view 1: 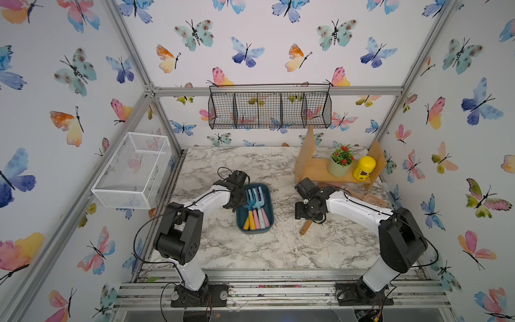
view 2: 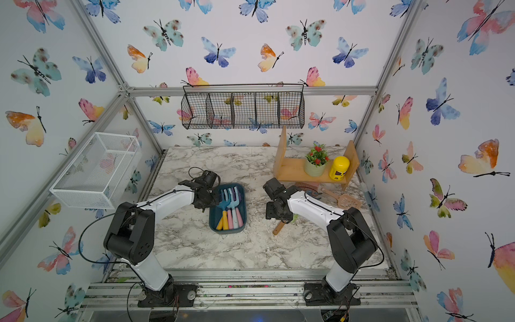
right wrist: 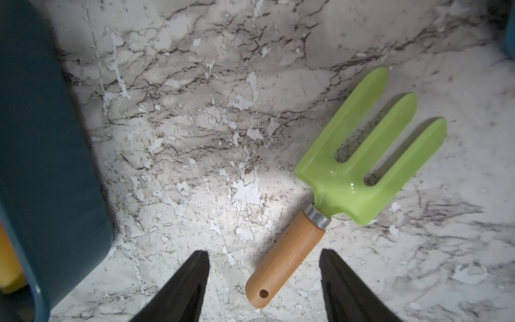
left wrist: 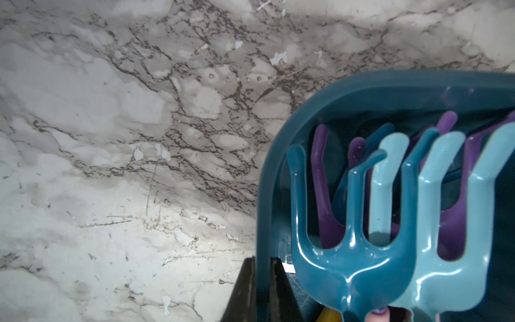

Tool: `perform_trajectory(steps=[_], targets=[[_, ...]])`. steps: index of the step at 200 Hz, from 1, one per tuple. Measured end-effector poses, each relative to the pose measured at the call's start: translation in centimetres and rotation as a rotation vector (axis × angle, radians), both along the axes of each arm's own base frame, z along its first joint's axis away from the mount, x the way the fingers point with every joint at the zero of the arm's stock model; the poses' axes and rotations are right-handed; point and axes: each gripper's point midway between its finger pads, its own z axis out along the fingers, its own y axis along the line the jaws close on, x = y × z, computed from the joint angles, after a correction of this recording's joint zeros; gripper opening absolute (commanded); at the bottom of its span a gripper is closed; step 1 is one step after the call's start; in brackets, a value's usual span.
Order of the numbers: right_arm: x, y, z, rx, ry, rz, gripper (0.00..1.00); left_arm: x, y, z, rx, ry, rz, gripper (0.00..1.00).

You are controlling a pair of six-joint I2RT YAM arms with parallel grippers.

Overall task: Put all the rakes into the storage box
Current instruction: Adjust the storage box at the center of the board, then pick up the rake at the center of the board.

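Right end effector (right wrist: 263,251) spread over green rake (right wrist: 340,192), ungrasped on table (right wrist: 195,139); my left end effector (left wrist: 262,259) clamps storage box (left wrist: 390,83) rim; pick and drop remain.

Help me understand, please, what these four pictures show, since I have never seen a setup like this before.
Two robot arms stand bolted at the front of a marble-patterned table. Two pictures come from one camera pair overhead; the other two from a camera on each wrist. On the table sits the teal storage box, already holding several toy rakes. The left gripper pinches the box's wall. The green rake with a wooden handle lies loose on the table; the right gripper hangs open above its handle, holding nothing. At the back, a wooden shelf carries a flower pot and a yellow container.
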Motion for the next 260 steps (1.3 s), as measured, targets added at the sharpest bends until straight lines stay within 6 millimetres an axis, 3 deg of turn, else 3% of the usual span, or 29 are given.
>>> perform_trajectory(steps=[23,46,105,131,148,163,177,205,233,260], targets=[[0.5,-0.7,0.0,0.002,0.002,-0.035,0.69,0.3,-0.4,-0.7,-0.004,0.014,-0.003,0.28],[0.5,-1.2,-0.3,0.0,0.011,-0.056,0.68,0.6,-1.1,-1.2,-0.01,0.027,-0.017,0.32],[-2.8,-2.3,-4.3,-0.021,0.14,-0.053,0.66,1.7,-3.1,-0.4,-0.032,0.001,-0.05,0.35],[-3.2,-2.2,-4.9,-0.014,0.157,-0.05,0.64,1.8,-3.6,-0.2,-0.042,-0.001,-0.06,0.52],[-3.1,-2.1,-5.2,-0.015,0.161,-0.05,0.59,1.9,-4.0,0.1,-0.054,-0.004,-0.069,0.59],[-3.1,-2.2,-5.6,-0.022,0.17,-0.049,0.42,2.2,-4.5,0.6,-0.067,-0.015,-0.076,0.63],[-3.0,-2.1,-5.6,-0.024,0.166,-0.045,0.31,2.5,-4.8,1.2,-0.078,-0.025,-0.08,0.71],[-3.0,-2.3,-5.6,-0.031,0.163,-0.054,0.19,3.6,-5.8,3.9,-0.124,-0.082,-0.105,0.84],[-2.9,-2.3,-5.5,-0.035,0.161,-0.052,0.16,4.1,-7.3,7.6,-0.208,-0.154,-0.153,0.9],[-2.0,-1.3,-4.3,0.006,0.127,-0.031,0.15,3.8,-9.0,9.5,-0.304,-0.191,-0.211,0.91]])
